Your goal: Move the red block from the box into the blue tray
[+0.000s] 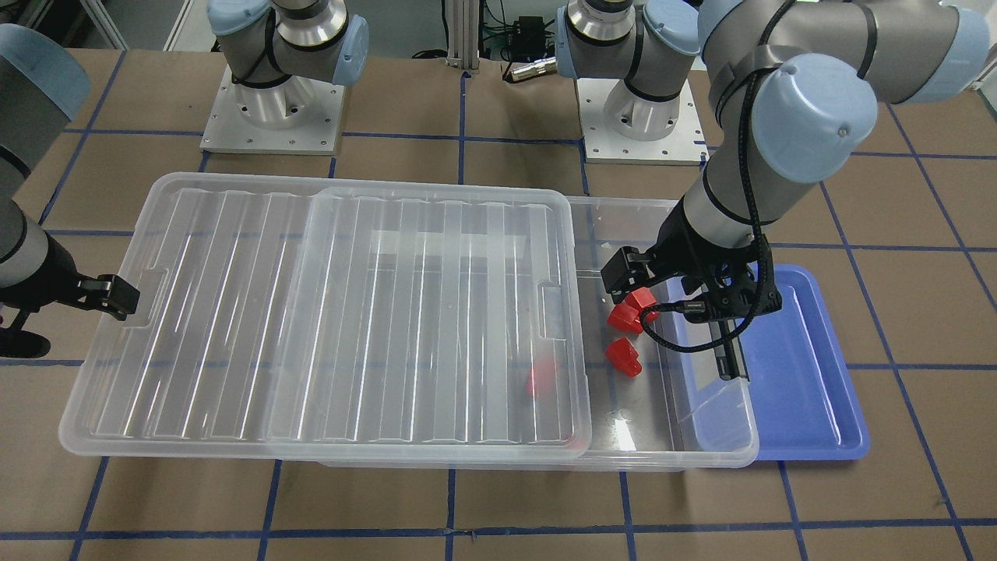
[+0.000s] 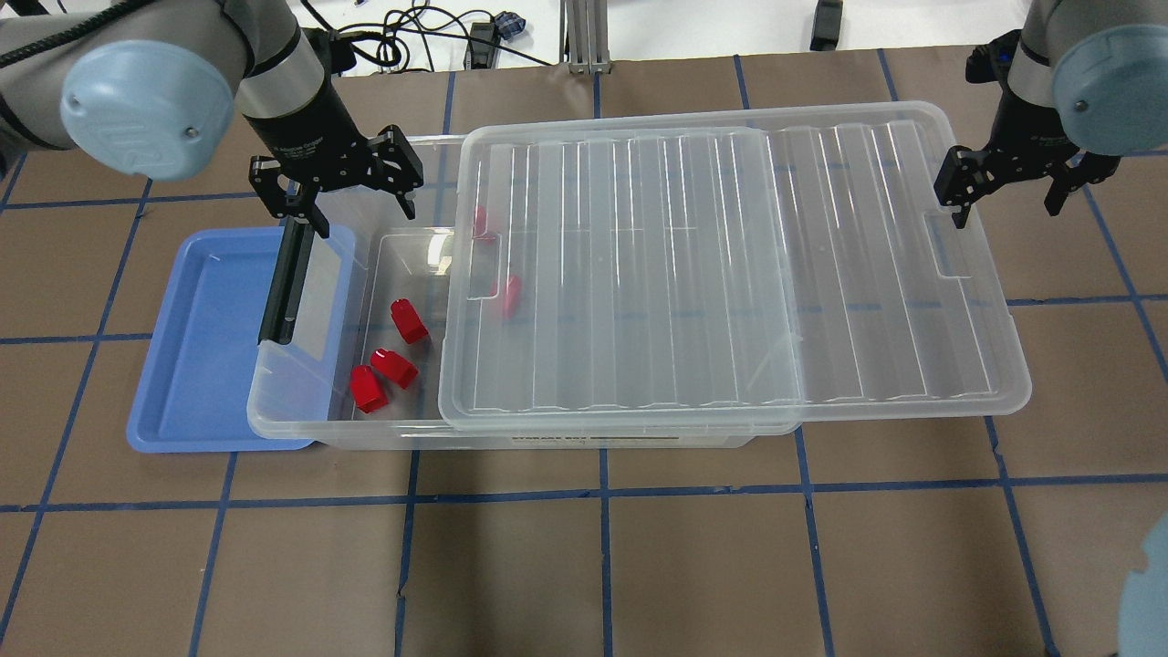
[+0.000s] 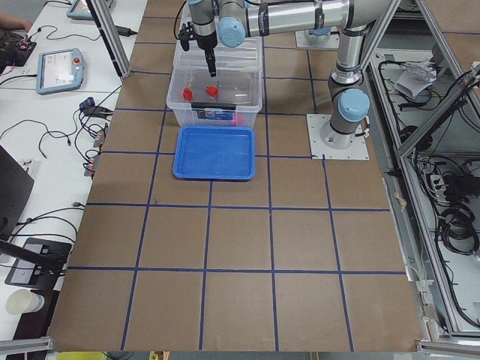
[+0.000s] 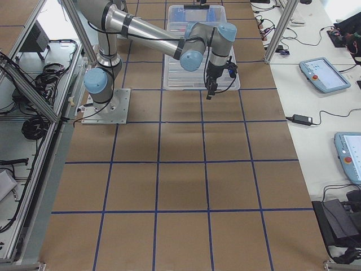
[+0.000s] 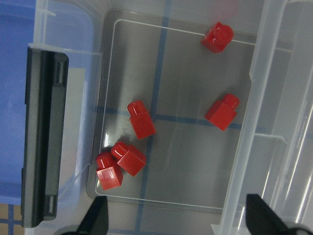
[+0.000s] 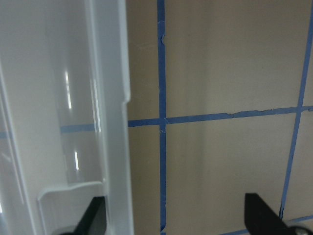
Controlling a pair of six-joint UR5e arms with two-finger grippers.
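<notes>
The clear box [image 2: 301,427] has its ribbed lid [image 2: 730,274] slid toward my right, so its left end is open. Three red blocks [image 2: 394,367] lie on the open floor, and two more [image 2: 509,294] show dimly under the lid. The left wrist view shows several red blocks [image 5: 141,119]. My left gripper [image 2: 338,182] is open and empty above the open end's far side, over the blocks [image 5: 176,220]. The blue tray [image 2: 201,347] lies partly under the box's left end and holds nothing. My right gripper [image 2: 1011,187] is open and empty at the lid's right end.
The box's black latch [image 2: 287,283] hangs open over the tray's edge. The lid overhangs the box's right end and covers most of the box. Brown table with blue tape lines [image 2: 602,493] lies in front. The arm bases [image 1: 273,109] stand behind the box.
</notes>
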